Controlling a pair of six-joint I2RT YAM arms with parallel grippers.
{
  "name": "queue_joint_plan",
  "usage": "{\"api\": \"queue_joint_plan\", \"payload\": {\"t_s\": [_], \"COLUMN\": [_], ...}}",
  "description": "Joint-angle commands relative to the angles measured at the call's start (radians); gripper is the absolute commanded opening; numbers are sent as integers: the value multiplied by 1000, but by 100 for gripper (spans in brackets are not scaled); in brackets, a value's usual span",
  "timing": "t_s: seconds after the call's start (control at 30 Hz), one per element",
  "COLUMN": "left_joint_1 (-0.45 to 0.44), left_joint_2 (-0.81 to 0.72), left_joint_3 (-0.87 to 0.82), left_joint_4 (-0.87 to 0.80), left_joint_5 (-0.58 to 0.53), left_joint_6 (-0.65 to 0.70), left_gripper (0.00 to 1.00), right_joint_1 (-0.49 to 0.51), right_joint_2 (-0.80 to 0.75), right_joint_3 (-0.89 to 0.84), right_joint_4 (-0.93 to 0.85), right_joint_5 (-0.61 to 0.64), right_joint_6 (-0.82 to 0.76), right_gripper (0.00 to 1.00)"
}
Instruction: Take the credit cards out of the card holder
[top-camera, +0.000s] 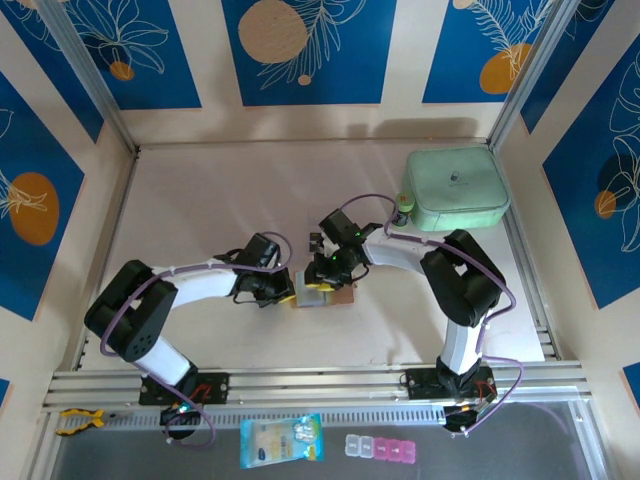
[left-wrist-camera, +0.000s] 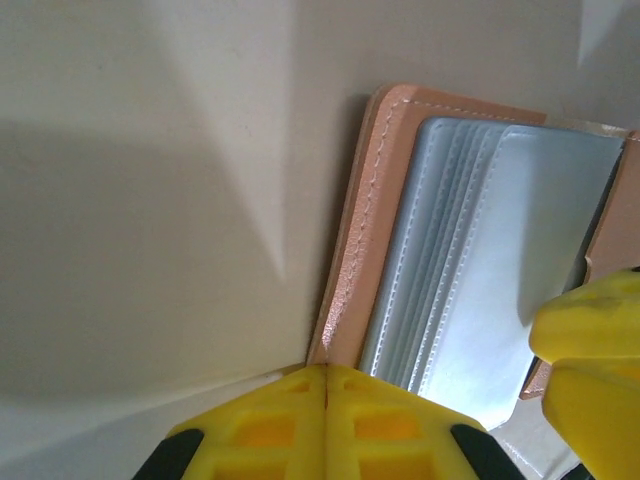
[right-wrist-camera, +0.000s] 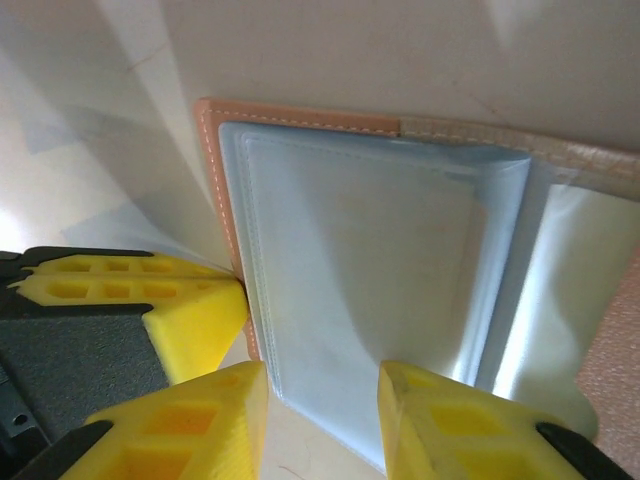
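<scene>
From above, your left gripper (top-camera: 283, 288) and right gripper (top-camera: 322, 272) meet at the card holder (top-camera: 338, 297), which lies between them. On the left wrist, the fingers (left-wrist-camera: 270, 425) are clenched together with the opened holder's tan corner at their tips and its pale grey pockets (left-wrist-camera: 470, 260) just ahead; whether they pinch that edge, you cannot tell. On the right wrist, the fingers (right-wrist-camera: 200, 425) stand apart, released, astride a pocket's near edge. I judge the opening done and at least some credit cards already out.
</scene>
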Motion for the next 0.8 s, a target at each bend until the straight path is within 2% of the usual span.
{"api": "queue_joint_plan", "payload": {"t_s": [0.0,0.4,0.77], "left_joint_1": [-9,-9,-8], "left_joint_2": [16,19,-35], "left_joint_3": [26,29,51], "left_joint_4": [-39,-48,-27], "left_joint_5": [-18,-23,-29], "left_joint_6": [9,10,13], "left_gripper": [8,8,9], "right_joint_1": [7,-19,-34], "right_joint_2": [15,-28,-19], "right_joint_3": [24,-6,-19], "right_joint_4": [-61,-98,-91], "right_joint_5": [27,79,56], "right_joint_6": [-28,-48,-56], "right_gripper": [34,34,34]}}
